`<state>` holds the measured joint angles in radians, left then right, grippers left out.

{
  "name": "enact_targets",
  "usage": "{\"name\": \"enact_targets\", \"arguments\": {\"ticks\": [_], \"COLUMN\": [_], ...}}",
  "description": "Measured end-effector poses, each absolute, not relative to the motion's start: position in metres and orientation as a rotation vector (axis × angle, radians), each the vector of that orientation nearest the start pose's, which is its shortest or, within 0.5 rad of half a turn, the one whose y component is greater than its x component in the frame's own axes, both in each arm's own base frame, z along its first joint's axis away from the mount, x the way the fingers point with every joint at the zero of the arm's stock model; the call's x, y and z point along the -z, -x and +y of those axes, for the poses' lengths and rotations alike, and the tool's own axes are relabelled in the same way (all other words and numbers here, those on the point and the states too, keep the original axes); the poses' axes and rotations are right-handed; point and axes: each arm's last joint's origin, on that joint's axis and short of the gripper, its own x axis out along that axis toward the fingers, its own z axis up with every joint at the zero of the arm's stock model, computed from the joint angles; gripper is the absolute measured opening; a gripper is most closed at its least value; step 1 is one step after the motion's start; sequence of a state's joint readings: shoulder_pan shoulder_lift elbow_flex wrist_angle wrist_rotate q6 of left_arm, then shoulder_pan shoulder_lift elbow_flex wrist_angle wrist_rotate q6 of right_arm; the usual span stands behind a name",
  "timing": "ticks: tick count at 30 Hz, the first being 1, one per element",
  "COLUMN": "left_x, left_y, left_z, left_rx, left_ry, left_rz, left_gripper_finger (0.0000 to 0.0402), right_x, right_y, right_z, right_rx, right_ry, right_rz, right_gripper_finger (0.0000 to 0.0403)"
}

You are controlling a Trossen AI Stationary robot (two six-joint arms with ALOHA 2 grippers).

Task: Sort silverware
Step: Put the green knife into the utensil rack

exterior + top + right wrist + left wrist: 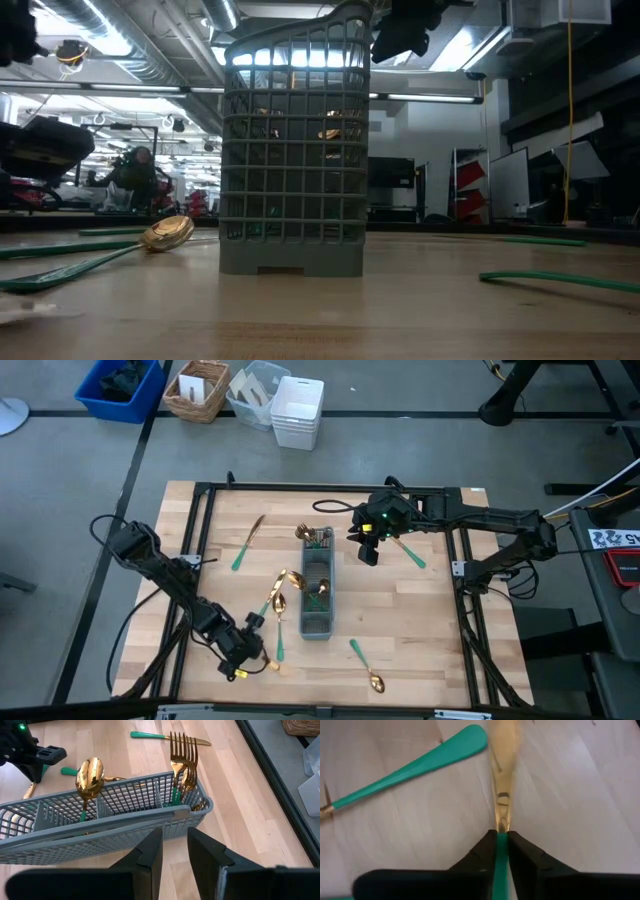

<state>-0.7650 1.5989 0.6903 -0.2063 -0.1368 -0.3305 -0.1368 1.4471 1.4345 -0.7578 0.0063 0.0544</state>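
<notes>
Down at the table's near-left corner, the left gripper [238, 657] has its jaws pinched on the green handle of a gold-headed piece [503, 780], prob. a knife, though the head runs out of the wrist view. Its long axis runs straight out from between the fingers, so it lies in line w/ the jaws. A second green handle [412, 769] lies just beside on the wood, apart from the held one. The grey caddy [317, 595] stands to the right of this gripper, mid-table, w/ forks [183, 757] upright in one end compartment and a spoon [89, 777] two along. The right gripper [366, 544] hovers just beside the caddy's far end, jaws slightly apart, holding nothing. Loose spoons [277, 595] lie between the left gripper and the caddy, a likely snag on the way across.
</notes>
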Motion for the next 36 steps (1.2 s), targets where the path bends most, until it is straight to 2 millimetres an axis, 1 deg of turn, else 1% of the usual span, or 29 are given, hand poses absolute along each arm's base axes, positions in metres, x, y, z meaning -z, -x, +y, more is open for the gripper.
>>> {"name": "enact_targets", "arguments": {"ticks": [4,8,14,21,24,29,33,36], "left_x": [-0.125,-0.125,-0.125,-0.127,-0.132,-0.145,-0.147,-0.150], "left_y": [-0.196,-0.196,-0.197,-0.197,-0.196,-0.199,-0.199,-0.200], "left_z": [-0.183,-0.184,-0.185,-0.185,-0.184,-0.187,-0.187,-0.188], "left_rx": [0.375,0.375,0.385,0.378,0.363,0.325,0.309,0.319], "left_ry": [-0.163,-0.118,-0.111,-0.097,-0.077,-0.013,-0.018,-0.028], "left_rz": [1.099,1.098,1.082,1.081,1.090,1.099,1.127,1.125], "left_gripper_finger": [0.0010,0.0011,0.0002,0.0019,0.0030,0.0066,0.0097,0.0109], "right_x": [-0.355,-0.355,-0.355,-0.355,-0.355,-0.355,-0.355,-0.355], "right_y": [-0.300,-0.300,-0.300,-0.300,-0.300,-0.300,-0.300,-0.300], "right_z": [-0.041,-0.041,-0.041,-0.041,-0.041,-0.041,-0.041,-0.041], "right_rx": [0.157,0.157,0.157,0.157,0.157,0.157,0.157,0.157], "right_ry": [-0.102,-0.102,-0.102,-0.102,-0.102,-0.102,-0.102,-0.102], "right_rz": [0.766,0.765,0.765,0.765,0.766,0.765,0.765,0.765], "right_gripper_finger": [0.0092,0.0092,0.0092,0.0092,0.0092,0.0092,0.0092,0.0092]}}
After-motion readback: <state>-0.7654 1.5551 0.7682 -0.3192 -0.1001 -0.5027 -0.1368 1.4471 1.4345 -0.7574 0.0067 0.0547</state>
